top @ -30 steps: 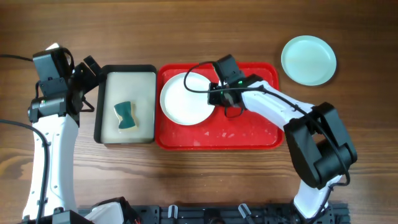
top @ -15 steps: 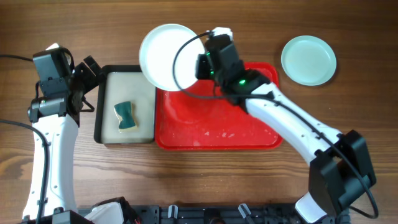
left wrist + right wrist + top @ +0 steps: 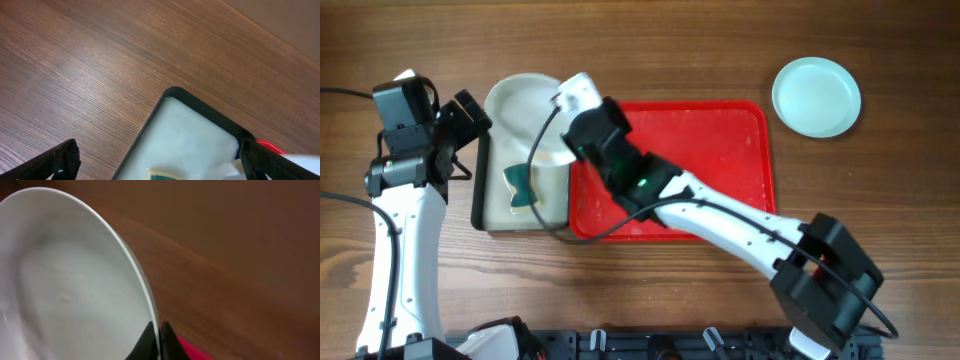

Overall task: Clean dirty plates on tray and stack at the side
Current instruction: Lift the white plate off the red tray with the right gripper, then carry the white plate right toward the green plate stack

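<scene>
My right gripper (image 3: 572,128) is shut on the rim of the white plate (image 3: 525,115) and holds it above the black-rimmed cream tray (image 3: 480,190). The right wrist view shows the fingers (image 3: 157,335) pinching the plate's edge (image 3: 75,290). The red tray (image 3: 710,140) holds no plates. One aqua plate (image 3: 816,96) lies on the table at the far right. My left gripper (image 3: 160,165) is open above the cream tray's far corner (image 3: 172,95), holding nothing.
A green and yellow sponge (image 3: 521,186) lies in the cream tray; its edge shows in the left wrist view (image 3: 162,175). The right arm stretches across the red tray's left part. Wooden table surrounds the trays.
The right gripper lifted the white plate off the red tray and carried it left to above the cream tray. The left arm has not moved.
</scene>
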`<state>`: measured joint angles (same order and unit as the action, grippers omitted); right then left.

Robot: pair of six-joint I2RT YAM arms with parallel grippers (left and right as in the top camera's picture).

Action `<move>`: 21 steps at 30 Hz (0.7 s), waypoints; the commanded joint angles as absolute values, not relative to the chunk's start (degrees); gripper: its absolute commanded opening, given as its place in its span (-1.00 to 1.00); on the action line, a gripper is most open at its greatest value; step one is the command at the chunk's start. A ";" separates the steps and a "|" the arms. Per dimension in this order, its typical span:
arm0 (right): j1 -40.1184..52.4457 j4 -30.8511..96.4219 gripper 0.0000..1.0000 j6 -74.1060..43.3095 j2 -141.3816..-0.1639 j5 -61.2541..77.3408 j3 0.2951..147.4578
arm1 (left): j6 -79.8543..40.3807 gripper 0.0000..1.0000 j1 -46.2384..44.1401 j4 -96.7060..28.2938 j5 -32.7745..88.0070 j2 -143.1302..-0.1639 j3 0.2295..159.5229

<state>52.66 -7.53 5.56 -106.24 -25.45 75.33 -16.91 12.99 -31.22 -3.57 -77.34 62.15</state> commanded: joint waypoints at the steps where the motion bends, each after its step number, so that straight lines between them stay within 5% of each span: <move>1: 54.72 -10.57 -0.91 23.09 -109.01 -27.68 76.07 | -17.61 1.00 13.30 -31.09 -3.51 -77.47 62.48; 12: 57.34 -27.75 -0.91 58.19 -110.43 -30.44 76.07 | -17.63 1.00 13.30 -31.09 -3.51 -77.47 62.48; 21: 57.60 -31.03 -0.91 64.03 -110.43 -30.44 76.07 | -17.61 1.00 13.30 -31.09 -3.51 -77.47 62.48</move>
